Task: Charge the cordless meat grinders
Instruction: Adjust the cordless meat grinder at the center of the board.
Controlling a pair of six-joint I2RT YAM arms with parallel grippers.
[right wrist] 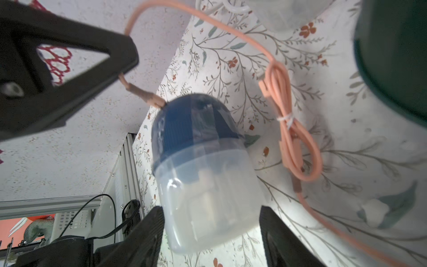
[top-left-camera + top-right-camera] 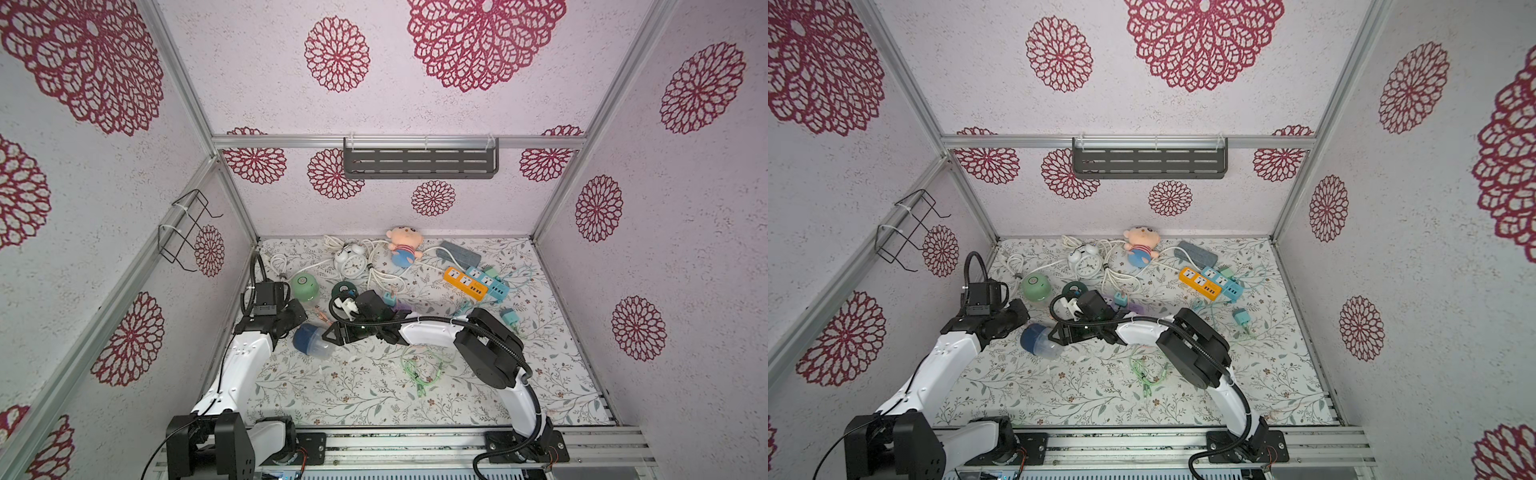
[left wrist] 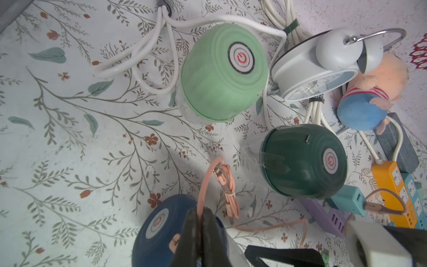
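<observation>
In both top views, your right gripper [image 2: 328, 337] is clasping the navy grinder [image 2: 303, 336] at the left. Left wrist: your left gripper [image 3: 199, 216] is pinching the peach cable [image 3: 202, 185] tight. Right wrist: its plug [image 1: 147, 97] is touching the grinder's dome.

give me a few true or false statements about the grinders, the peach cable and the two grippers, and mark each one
1. The left gripper has its fingers shut on the peach cable. True.
2. The navy grinder stands upright on the mat. False: it is tipped over, with its clear base between the fingers of the right gripper.
3. The peach cable's plug meets the navy grinder's dome. True.
4. The right gripper holds the dark green grinder. False: that one sits on the mat with no gripper on it.
</observation>
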